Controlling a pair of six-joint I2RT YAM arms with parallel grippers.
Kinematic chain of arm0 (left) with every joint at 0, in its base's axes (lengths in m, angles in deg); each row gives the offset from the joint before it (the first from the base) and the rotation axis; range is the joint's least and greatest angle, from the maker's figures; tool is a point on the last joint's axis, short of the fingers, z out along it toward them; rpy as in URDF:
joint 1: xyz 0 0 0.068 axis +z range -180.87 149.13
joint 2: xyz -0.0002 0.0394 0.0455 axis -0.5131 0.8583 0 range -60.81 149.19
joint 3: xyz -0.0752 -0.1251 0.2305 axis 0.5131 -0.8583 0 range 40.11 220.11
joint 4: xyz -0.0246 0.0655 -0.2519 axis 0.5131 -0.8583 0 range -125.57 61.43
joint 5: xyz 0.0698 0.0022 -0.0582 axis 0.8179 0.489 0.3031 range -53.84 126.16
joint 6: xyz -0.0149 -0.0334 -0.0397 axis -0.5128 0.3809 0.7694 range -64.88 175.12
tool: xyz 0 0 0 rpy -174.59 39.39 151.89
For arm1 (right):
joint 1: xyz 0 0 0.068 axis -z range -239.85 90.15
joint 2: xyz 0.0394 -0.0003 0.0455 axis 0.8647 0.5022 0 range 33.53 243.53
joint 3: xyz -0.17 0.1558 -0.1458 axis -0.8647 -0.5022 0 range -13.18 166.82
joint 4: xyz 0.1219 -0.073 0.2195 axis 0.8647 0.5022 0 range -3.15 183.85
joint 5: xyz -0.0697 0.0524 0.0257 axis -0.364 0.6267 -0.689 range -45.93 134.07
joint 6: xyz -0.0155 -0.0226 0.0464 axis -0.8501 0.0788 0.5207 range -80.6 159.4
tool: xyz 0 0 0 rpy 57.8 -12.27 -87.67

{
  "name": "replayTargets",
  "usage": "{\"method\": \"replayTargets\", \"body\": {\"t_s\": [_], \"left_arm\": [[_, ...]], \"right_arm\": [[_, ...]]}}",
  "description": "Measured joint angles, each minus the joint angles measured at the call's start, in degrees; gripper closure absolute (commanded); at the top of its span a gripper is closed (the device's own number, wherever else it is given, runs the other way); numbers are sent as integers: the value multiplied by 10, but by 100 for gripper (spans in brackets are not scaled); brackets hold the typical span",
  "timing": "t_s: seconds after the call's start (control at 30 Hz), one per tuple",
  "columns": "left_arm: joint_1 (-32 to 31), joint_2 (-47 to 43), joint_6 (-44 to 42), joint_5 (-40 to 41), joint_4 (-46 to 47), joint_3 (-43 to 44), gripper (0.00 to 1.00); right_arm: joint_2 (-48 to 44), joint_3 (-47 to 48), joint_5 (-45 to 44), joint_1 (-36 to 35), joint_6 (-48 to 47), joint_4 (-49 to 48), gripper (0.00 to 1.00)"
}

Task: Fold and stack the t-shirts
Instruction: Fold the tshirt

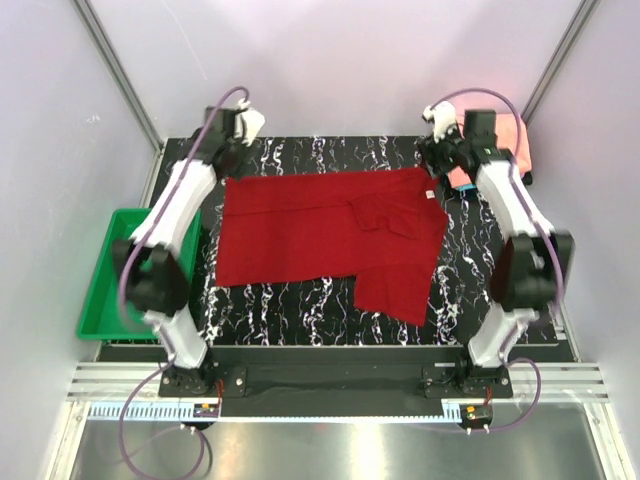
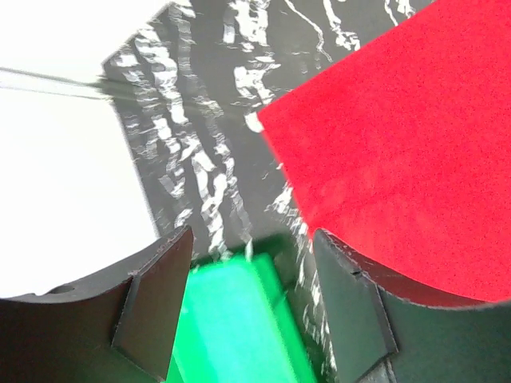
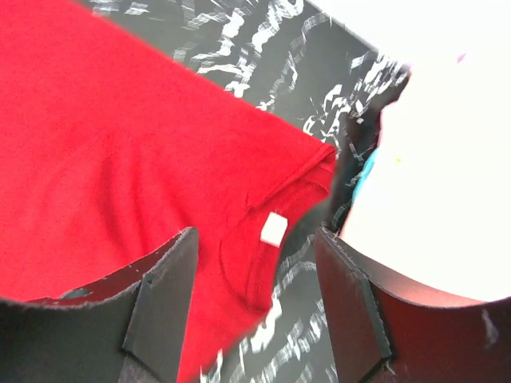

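Note:
The dark red t-shirt lies spread across the black marbled table, partly folded, with a sleeve and flap hanging toward the front right. My left gripper is open and empty above the shirt's far left corner. My right gripper is open and empty above the far right corner, where the collar and white label show. The salmon-pink t-shirt lies folded at the far right behind the right arm, with a teal sliver under it; it looks washed-out white in the right wrist view.
A green plastic tray sits on the table's left side, and shows blurred between the left fingers. Metal frame posts stand at both back corners. White walls enclose the table.

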Motion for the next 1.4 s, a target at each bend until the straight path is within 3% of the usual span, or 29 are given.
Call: {"method": "replayTargets", "body": {"t_s": [0.13,0.2,0.23,0.33,0.5,0.8,1.03,1.4], "left_arm": [[2,-172,-15,-13,20,-144,33],[2,-217,-17,-21,12,-205,32],[3,-229,-16,-27,4,-229,31],[6,-233,-2,-49,-12,-281,15],[22,-247,41,-101,-31,-333,16],[34,-287,82,-177,-36,-380,18],[34,-253,80,-189,-60,-381,27],[37,-238,80,-176,-64,-393,30]], "right_arm": [[-174,-138,41,0,-72,-1,35],[-232,-200,58,-2,-104,24,36],[-255,-230,64,-4,-118,38,36],[-295,-308,83,-14,-150,104,39],[-386,-437,97,-50,-222,207,43],[-665,-598,122,-96,-415,333,45],[-676,-636,126,-97,-520,381,45],[-546,-649,134,-97,-584,312,48]]}}
